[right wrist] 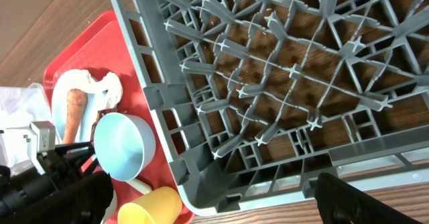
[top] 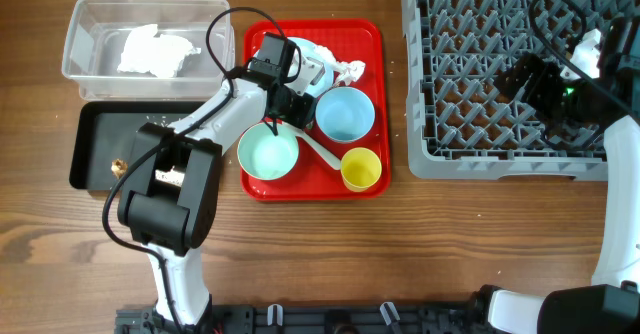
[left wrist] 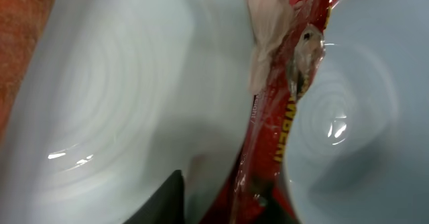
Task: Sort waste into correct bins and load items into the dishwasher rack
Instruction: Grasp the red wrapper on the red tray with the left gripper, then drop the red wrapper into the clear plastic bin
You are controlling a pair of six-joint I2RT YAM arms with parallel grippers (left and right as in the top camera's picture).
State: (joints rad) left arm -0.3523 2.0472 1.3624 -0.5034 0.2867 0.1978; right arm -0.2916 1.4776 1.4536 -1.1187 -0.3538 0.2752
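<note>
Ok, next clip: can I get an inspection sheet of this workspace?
Surface: wooden table.
Job's things: napkins in clear tub; brown lump in black tray; plate with carrot and crumpled napkin, two bowls, wrapper between them, yellow cup, spoon on red tray; rack, nothing seen in it.
Clutter: nothing seen.
Grippers: left gripper low between the bowls, jaws nearly shut; right gripper open over the rack.
Cables: black cable looping off left arm; second cable over the rack.
Surroundings: nothing seen.
</note>
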